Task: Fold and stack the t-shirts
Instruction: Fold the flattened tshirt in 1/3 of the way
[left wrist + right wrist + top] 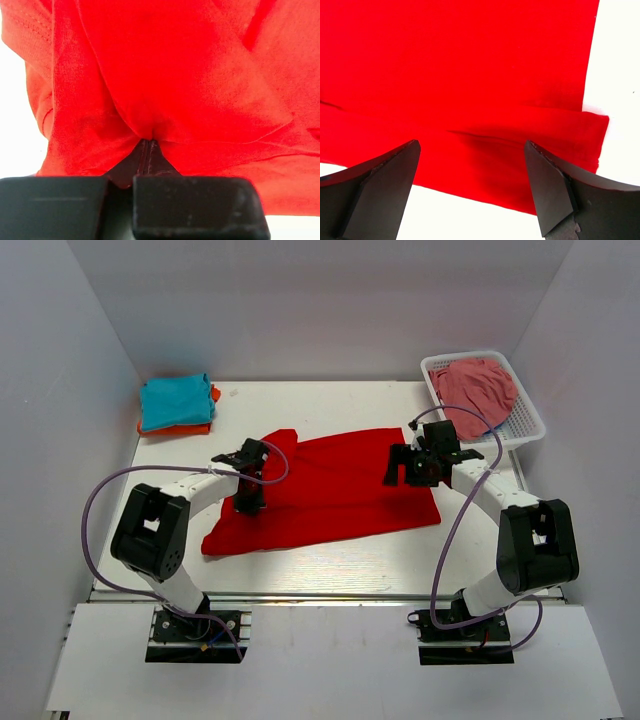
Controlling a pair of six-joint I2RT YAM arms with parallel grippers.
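Two white-and-black arms, purple cabling, black pincers.
The left arm [190,490] and right arm [490,490] share white rounded link shells and bulky black joint housings, each standing on a black base plate [230,625]. A thin purple cable [86,515] loops alongside each arm. The left pincer [250,502] and right pincer [405,468] are black; the right's fingers [380,185] are matte wedges with bevelled inner faces.

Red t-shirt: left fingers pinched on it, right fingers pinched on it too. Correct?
Not quite. The right fingers are open over the red t-shirt, holding nothing, as the right wrist view shows. The left fingers are pinched on it.
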